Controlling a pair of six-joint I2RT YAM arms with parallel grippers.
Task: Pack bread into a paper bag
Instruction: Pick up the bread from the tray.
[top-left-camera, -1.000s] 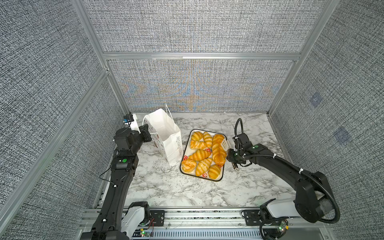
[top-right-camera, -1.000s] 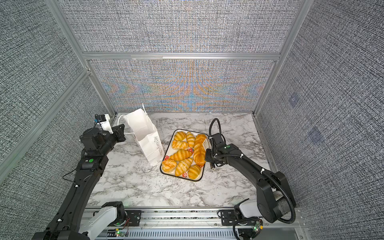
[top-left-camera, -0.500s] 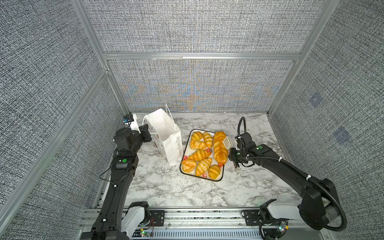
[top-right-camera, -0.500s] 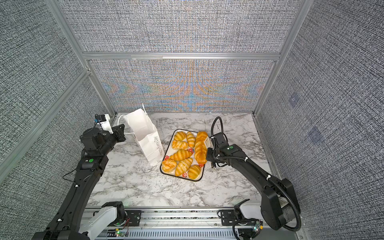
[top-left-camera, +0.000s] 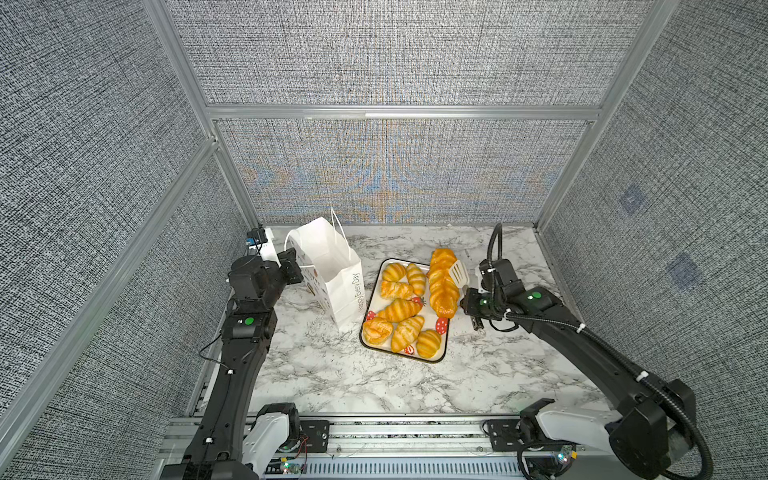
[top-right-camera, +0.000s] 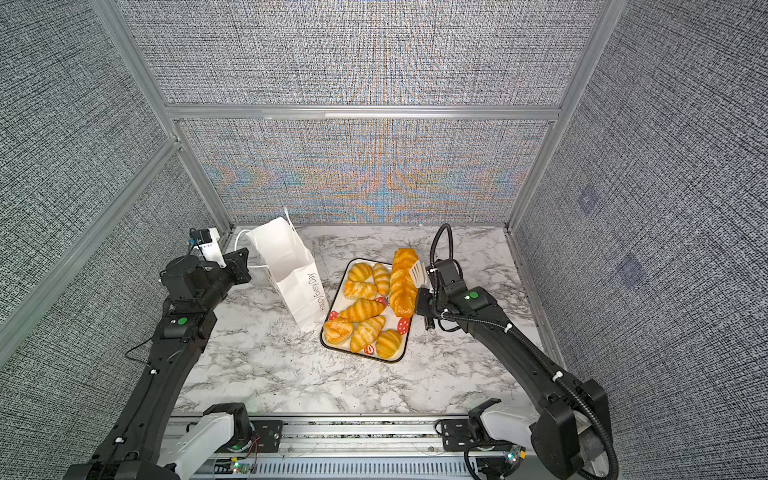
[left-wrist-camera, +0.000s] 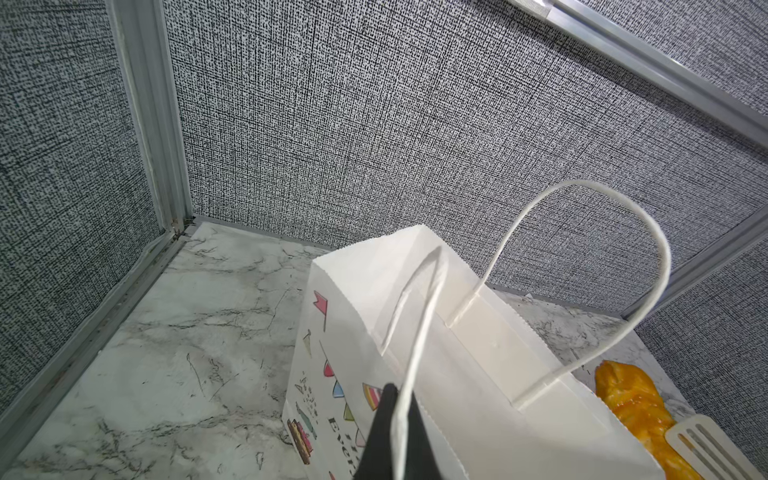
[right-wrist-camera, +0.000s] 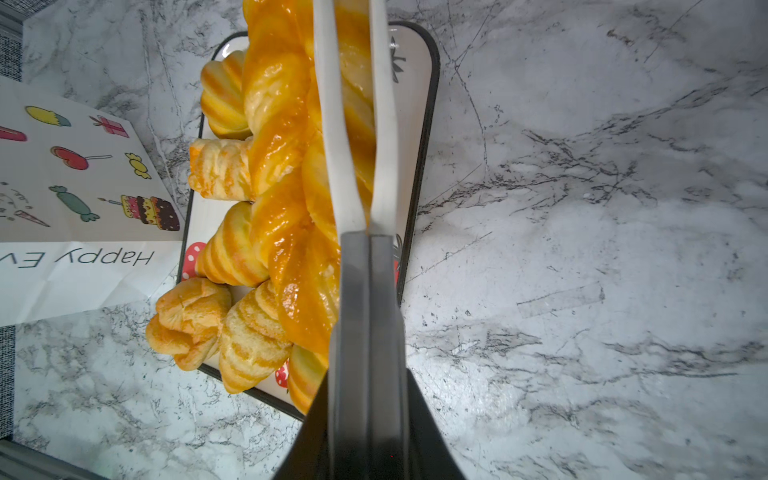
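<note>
Loaf (top-left-camera: 442, 282): lifted off tray (right-wrist-camera: 411, 124), lying up-frame, in tongs (top-left-camera: 457, 272) squeezed by right claw (top-left-camera: 467, 301); bag (top-left-camera: 332, 266) frame-left, left claw (top-left-camera: 291, 268) pinching handle (left-wrist-camera: 419, 332).

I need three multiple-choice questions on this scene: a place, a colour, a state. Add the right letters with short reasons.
1. Where is the paper bag relative to the tray?
A. on it
B. left of it
C. right of it

2. The tray's rim is:
A. red
B. blue
C. black

3. The left gripper is:
A. shut on the bag's cord handle
B. open
C. shut on the tray

Key: 1 B, it stands beside the tray's left edge; 2 C, black frames the white tray; 3 A, its jaws pinch the cord.
</note>
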